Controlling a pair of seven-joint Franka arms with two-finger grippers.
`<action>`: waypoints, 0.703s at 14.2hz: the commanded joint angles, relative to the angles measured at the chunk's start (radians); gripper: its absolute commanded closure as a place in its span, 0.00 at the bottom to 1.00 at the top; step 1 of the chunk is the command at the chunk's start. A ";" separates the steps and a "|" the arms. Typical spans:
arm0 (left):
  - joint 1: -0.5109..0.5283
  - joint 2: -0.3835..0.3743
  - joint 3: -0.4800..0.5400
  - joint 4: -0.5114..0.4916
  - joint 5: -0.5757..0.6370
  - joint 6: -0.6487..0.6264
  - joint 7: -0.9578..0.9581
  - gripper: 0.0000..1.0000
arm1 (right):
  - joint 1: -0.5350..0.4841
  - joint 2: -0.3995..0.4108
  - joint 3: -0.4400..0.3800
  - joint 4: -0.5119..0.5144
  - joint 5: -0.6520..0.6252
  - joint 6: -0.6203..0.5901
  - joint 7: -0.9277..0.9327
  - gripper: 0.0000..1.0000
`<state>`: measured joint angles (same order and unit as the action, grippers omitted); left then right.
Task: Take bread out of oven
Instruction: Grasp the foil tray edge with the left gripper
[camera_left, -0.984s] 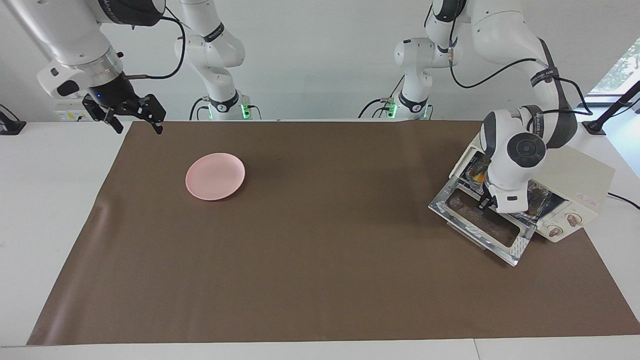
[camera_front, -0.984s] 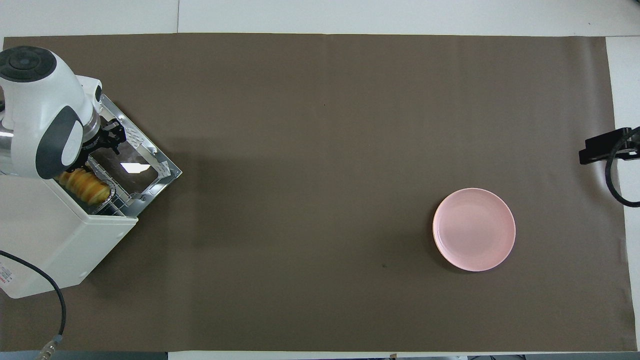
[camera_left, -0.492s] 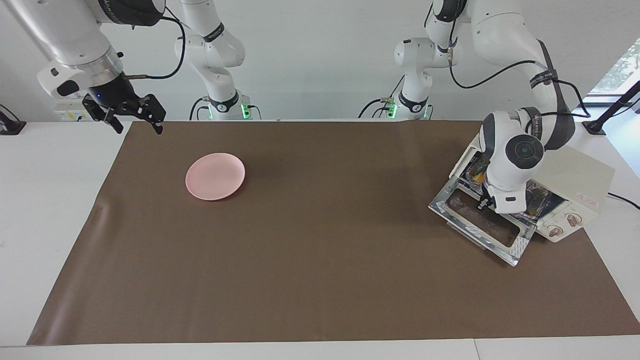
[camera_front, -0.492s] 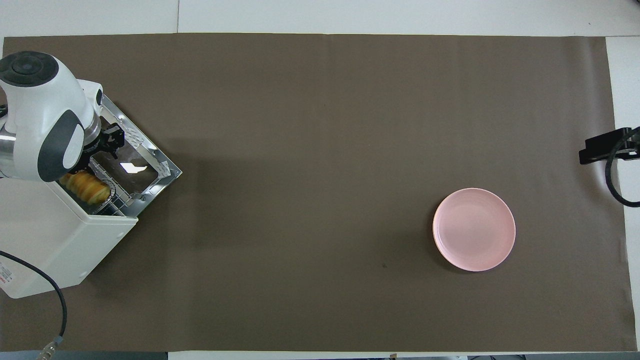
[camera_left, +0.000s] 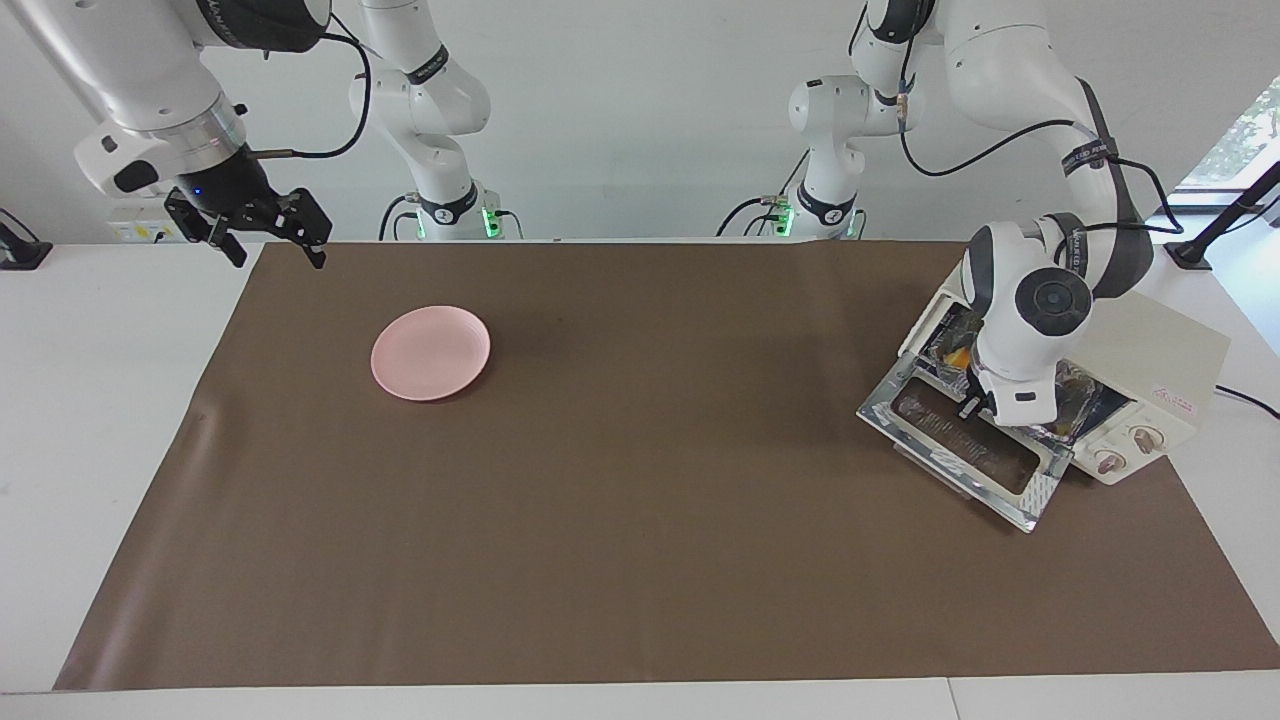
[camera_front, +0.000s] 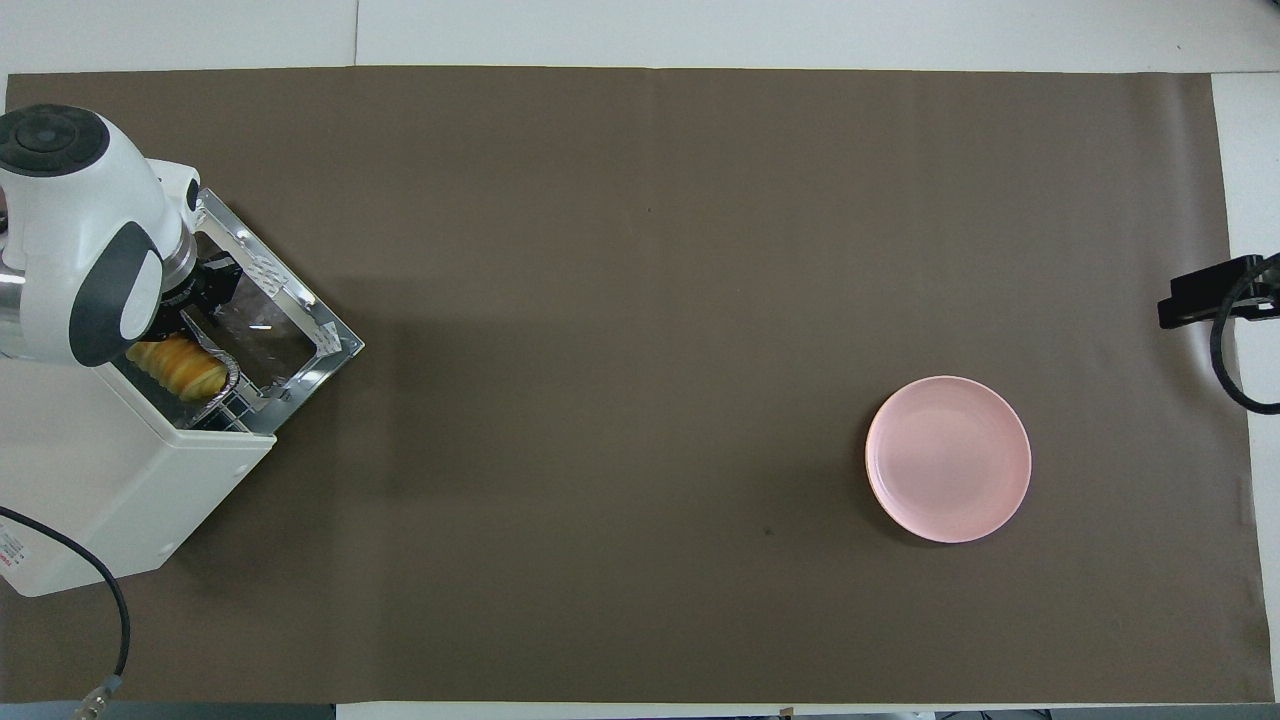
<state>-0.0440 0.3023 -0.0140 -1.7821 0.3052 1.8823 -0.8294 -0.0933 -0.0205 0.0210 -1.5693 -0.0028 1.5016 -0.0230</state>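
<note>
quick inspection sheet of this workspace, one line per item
surface: white table under a brown mat.
job's things: oven at the left arm's end, door folded down flat; bread on the rack inside, in a foil tray.
clutter: pink plate toward the right arm's end, bare.
grippers: left tool down at the oven mouth over the door, grip not readable; right tool open, waiting raised over the mat's edge.
cables: black oven cord running off the table; black cables along both arms.
surroundings: white wall, a window at one edge.
</note>
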 joint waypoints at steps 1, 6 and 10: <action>0.010 -0.020 -0.007 -0.043 0.018 0.029 0.027 1.00 | 0.000 -0.021 0.002 -0.017 -0.011 -0.009 -0.018 0.00; -0.023 0.015 -0.012 0.079 -0.020 -0.009 0.035 1.00 | 0.000 -0.021 0.004 -0.017 -0.011 -0.009 -0.018 0.00; -0.069 0.052 -0.017 0.165 -0.098 -0.023 0.041 1.00 | 0.000 -0.021 0.004 -0.017 -0.011 -0.009 -0.018 0.00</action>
<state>-0.0821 0.3147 -0.0366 -1.6760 0.2508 1.8839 -0.8069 -0.0933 -0.0205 0.0210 -1.5693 -0.0028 1.5016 -0.0230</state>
